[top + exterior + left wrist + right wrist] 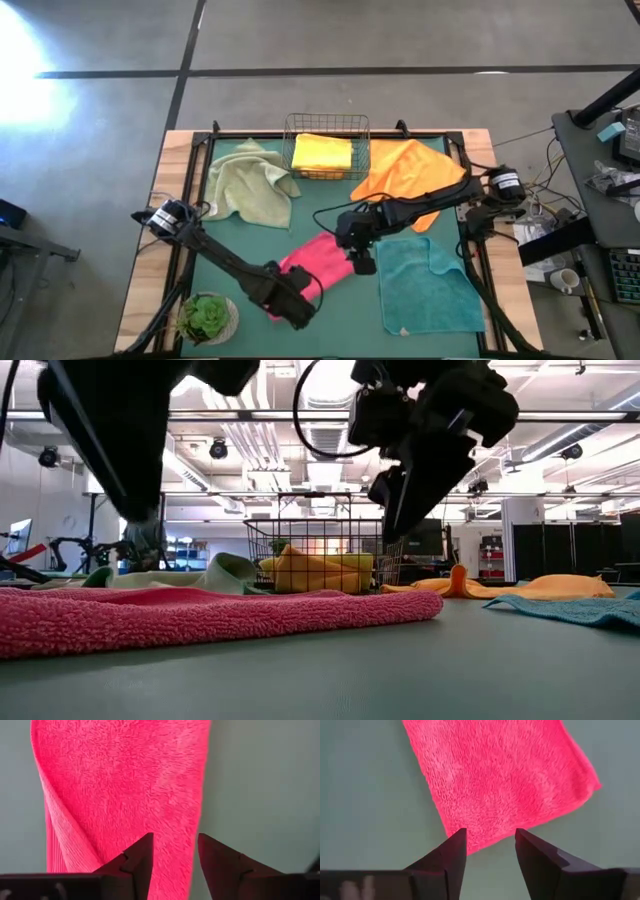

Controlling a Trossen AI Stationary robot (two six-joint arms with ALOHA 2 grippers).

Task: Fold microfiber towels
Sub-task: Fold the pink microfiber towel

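Note:
A pink towel [318, 262] lies on the dark-green mat [330, 215] as a long folded strip, one long edge doubled over [65, 835]. My left gripper [175, 865] is open just above the strip's near-left end, fingers pointing down. My right gripper [490, 852] is open above the strip's far-right end [470, 840], raised off the table in the low view [395, 510]. Also on the mat are a teal towel [430, 285] lying flat at the right, a crumpled orange towel [405, 175] and a rumpled sage-green towel [250, 185]. A folded yellow towel [322, 155] sits in the wire basket [328, 122].
A small potted plant [207, 318] stands at the table's near-left corner, close to my left arm. The wire basket is at the far middle edge. Bare mat [330, 215] shows between the pink towel and the basket.

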